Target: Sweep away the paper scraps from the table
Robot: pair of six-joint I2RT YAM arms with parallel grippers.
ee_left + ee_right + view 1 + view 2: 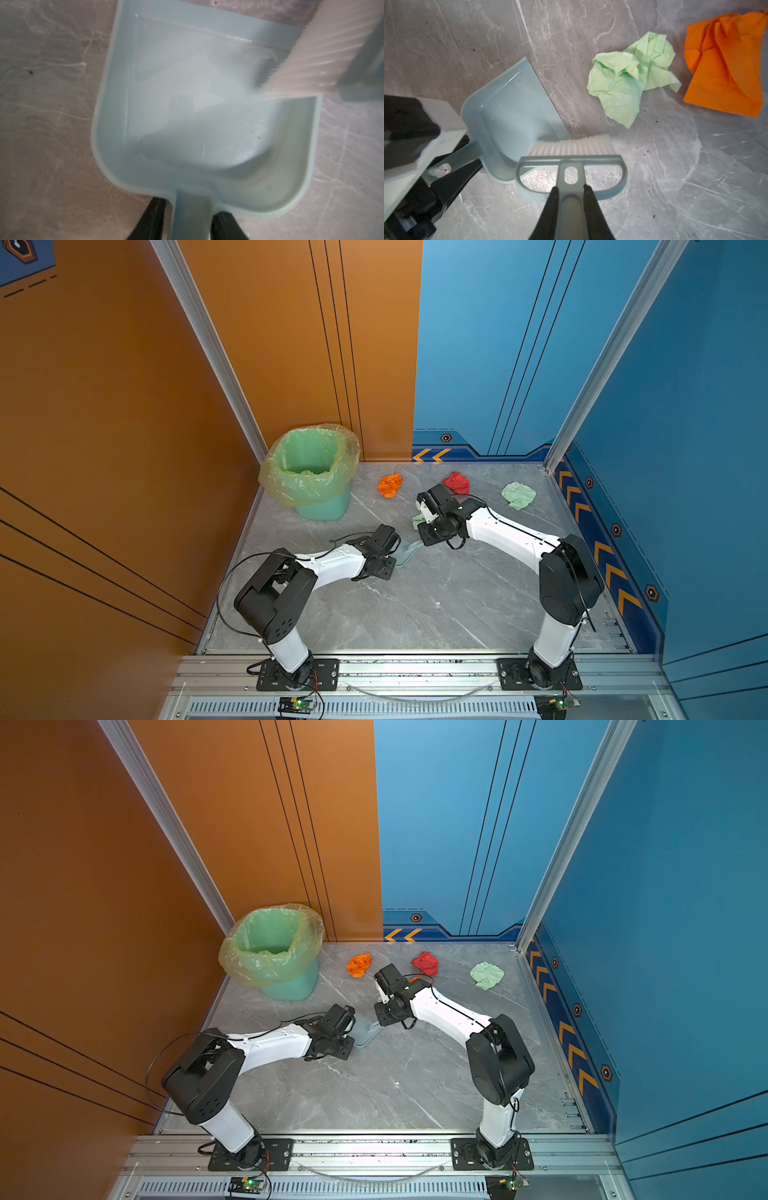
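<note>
table [415, 605]: grey, white-veined | dustpan [508, 116]: pale blue | paper scraps [629, 83]: orange, red, green

Orange wall panels [104, 406] with thin black lines [338, 344] at left and back, blue wall panels [685, 385] at right and back, aluminium corner posts [206, 344], navy skirting band [598, 531] with orange chevrons [603, 551] and hexagon marks [616, 529], even bright light

The grey marbled counter [436, 605] carries a lined bin [322, 506] in its far left corner. An orange scrap [390, 484], a red scrap [456, 482] and a pale green scrap [518, 494] lie apart near its far edge.
</note>
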